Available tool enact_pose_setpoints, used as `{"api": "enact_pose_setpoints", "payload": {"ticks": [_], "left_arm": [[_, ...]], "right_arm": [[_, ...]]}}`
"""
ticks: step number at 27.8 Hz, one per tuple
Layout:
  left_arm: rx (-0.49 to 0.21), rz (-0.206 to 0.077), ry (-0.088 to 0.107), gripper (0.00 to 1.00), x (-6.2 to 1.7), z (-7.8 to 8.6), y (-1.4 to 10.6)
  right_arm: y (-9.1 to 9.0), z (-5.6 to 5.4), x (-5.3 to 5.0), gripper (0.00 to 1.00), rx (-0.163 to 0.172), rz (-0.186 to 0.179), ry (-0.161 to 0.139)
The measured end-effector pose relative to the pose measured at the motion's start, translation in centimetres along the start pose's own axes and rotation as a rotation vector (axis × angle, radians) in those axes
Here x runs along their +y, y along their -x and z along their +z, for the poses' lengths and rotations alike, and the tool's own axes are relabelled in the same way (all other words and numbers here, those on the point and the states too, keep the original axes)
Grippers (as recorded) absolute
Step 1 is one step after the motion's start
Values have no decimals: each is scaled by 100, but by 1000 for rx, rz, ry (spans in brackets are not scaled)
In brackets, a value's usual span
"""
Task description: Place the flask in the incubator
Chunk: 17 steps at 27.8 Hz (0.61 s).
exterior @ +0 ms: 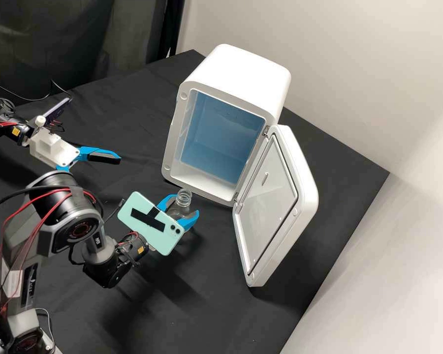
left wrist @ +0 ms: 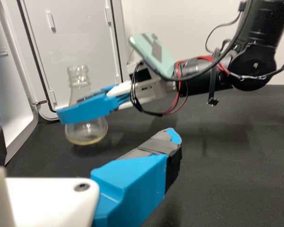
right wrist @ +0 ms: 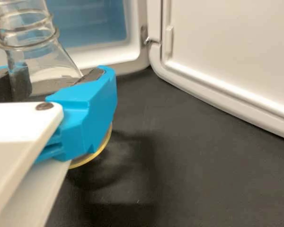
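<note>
Clasping flask (exterior: 183, 197) — end effector (exterior: 181, 210) beside incubator sill (exterior: 202, 188)

Flask (exterior: 182, 200): clear glossy glass. Incubator (exterior: 241, 73): smooth white plastic shell (pale blue liner, slight sheen). Bench (exterior: 133, 113): matt black cloth. Right gripper (exterior: 183, 210): fingers (right wrist: 87, 106) matt blue plastic.

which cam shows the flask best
The left wrist view: the flask shows in full side view, neck to base, the right gripper around its middle. In the high view that gripper mostly hides its body; the right wrist view crops it close.
</note>
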Motion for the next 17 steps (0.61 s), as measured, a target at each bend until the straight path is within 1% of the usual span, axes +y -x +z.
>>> {"api": "enact_pose_setpoints", "payload": {"ticks": [1, 2, 5, 8, 13, 17], "left_arm": [[0, 0, 0, 100, 0, 0, 0], [0, 0, 0, 100, 0, 0, 0], [0, 0, 0, 100, 0, 0, 0], [0, 0, 0, 100, 0, 0, 0], [0, 0, 0, 100, 0, 0, 0], [0, 0, 0, 100, 0, 0, 0]], "right_arm": [[15, -11, 31, 0, 6, 10, -6], [33, -19, 55, 0, 12, 15, -4], [70, -33, 79, 0, 20, 18, -7], [102, -65, 124, 0, 36, 30, -16], [170, -94, 190, 0, 46, 55, -25], [192, -99, 216, 0, 47, 67, -24]]}}
